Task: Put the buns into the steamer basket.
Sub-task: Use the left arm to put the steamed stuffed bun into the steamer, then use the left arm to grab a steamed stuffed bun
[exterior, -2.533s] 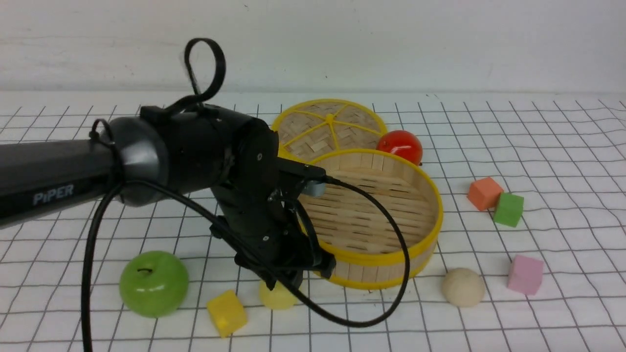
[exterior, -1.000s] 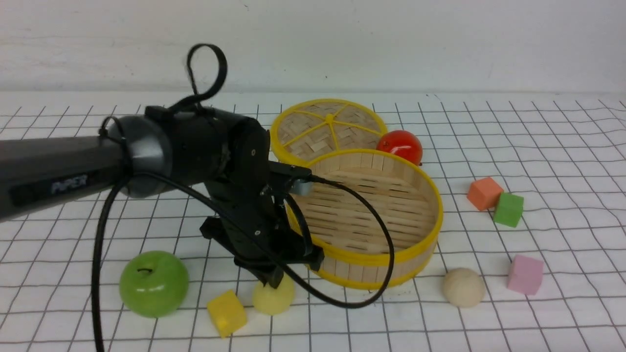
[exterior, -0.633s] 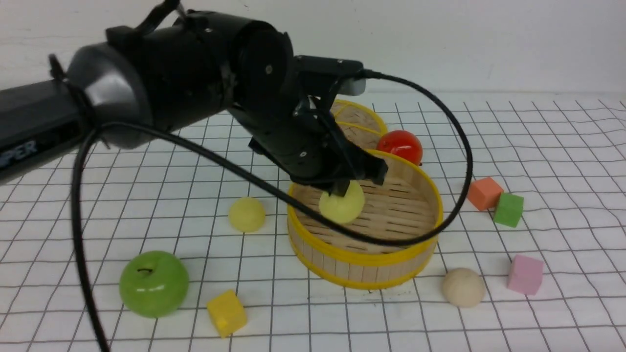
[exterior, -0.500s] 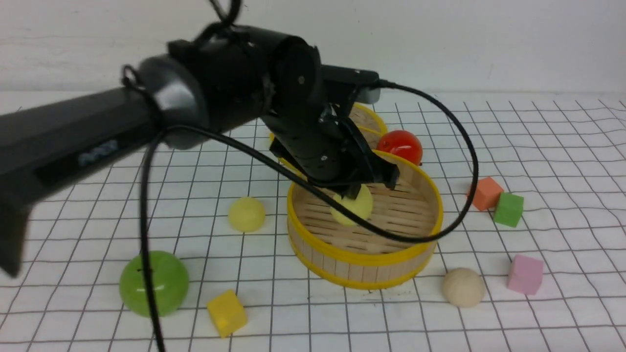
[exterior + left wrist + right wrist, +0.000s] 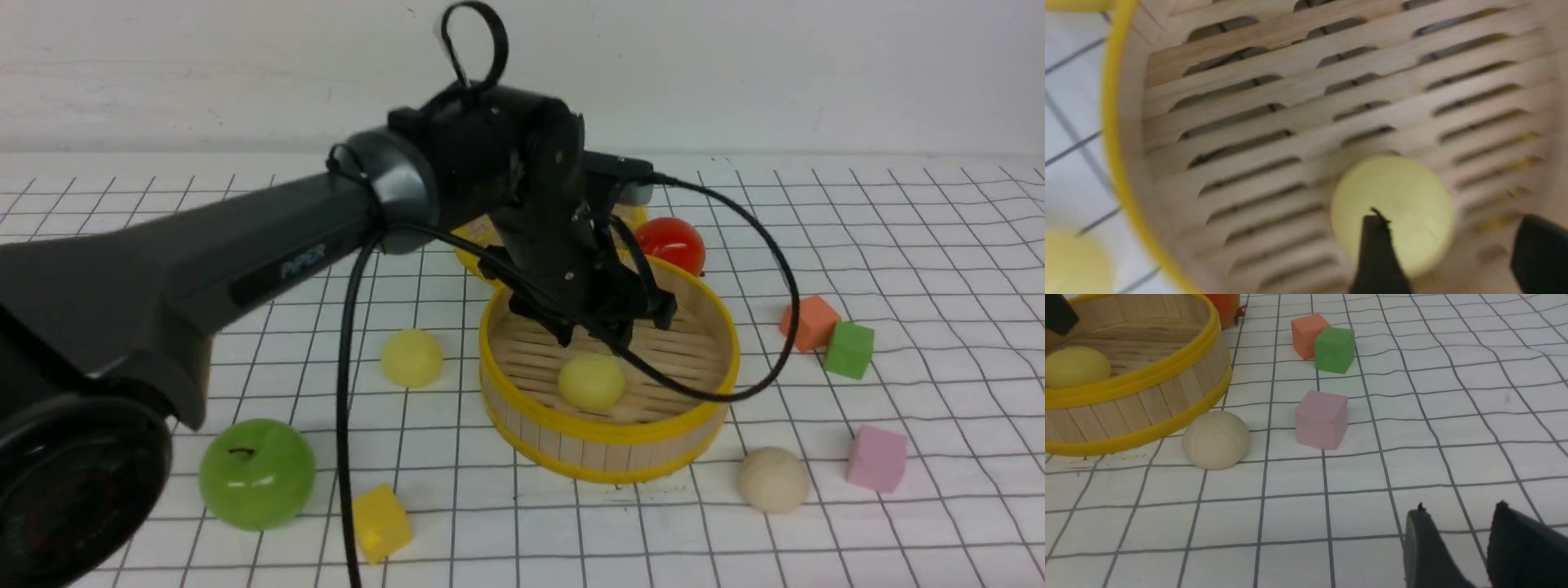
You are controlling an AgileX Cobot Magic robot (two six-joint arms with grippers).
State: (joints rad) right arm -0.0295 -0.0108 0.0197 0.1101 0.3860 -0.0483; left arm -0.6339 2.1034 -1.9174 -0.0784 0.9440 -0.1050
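**Bun dropped into the basket, left fingers released**

A little over a second ago the left gripper (image 5: 593, 335) had a pale yellow bun (image 5: 591, 381) pinched over the steamer basket (image 5: 608, 429). Now that bun lies on the slatted floor, toward 7 o'clock of the centre. The fingers have sprung apart and hang just above it, clear of it. In the left wrist view one dark fingertip shows in front of the bun and the other stands off to the side, with bare slats between them.

The left arm (image 5: 245, 261) comes in from 8 o'clock and crosses the table. Its wrist is bent down over the basket's far half and the fingers point at the floor. Its black cable (image 5: 771, 269) loops out past the rim at 3 o'clock.

The right gripper (image 5: 1470, 539) hangs low over the bare grid cloth, fingers parted and holding nothing.

Two buns are on the table outside the basket:
- A yellow one (image 5: 412, 357) near it at 9 o'clock.
- A cream one (image 5: 773, 479) just beside the wall at 4 o'clock.

Round the basket:
- A tomato (image 5: 671, 242) at 1 o'clock.
- The woven lid (image 5: 469, 249) at 11 o'clock, mostly hidden by the wrist.
- An orange cube (image 5: 808, 322) touching a green cube (image 5: 849, 349) at 3 o'clock.
- A pink cube (image 5: 876, 458) beyond the cream bun.
- A green apple (image 5: 257, 474) at 8 o'clock.
- A yellow cube (image 5: 380, 523) at 7 o'clock.
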